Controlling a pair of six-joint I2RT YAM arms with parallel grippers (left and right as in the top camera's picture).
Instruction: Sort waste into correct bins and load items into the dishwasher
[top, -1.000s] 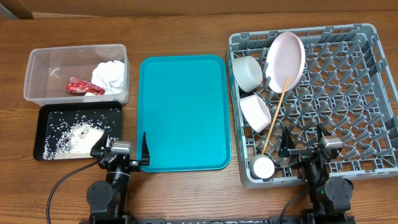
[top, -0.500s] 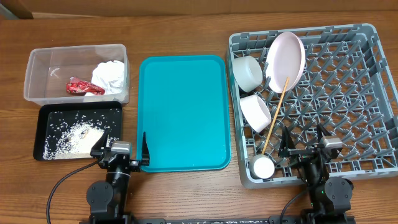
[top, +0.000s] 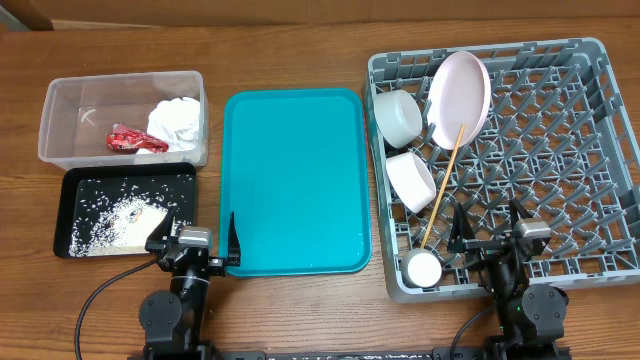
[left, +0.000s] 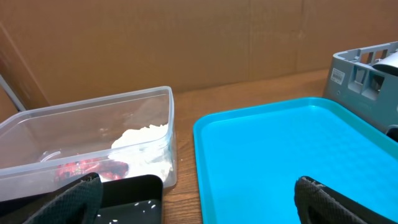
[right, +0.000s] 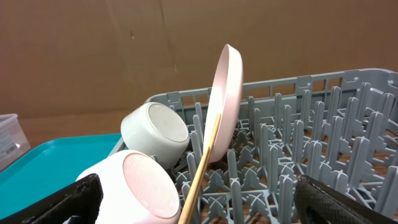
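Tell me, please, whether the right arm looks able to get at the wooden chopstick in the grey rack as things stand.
Probably yes. The chopstick lies slanted in the rack, uncovered, its near end close before the right arm, whose jaws stand open and empty.

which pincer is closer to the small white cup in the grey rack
Right. The right pincer sits just beside the small white round cup at the grey plastic dish rack's near corner; the left pincer is far off, beyond the teal rectangular tray.
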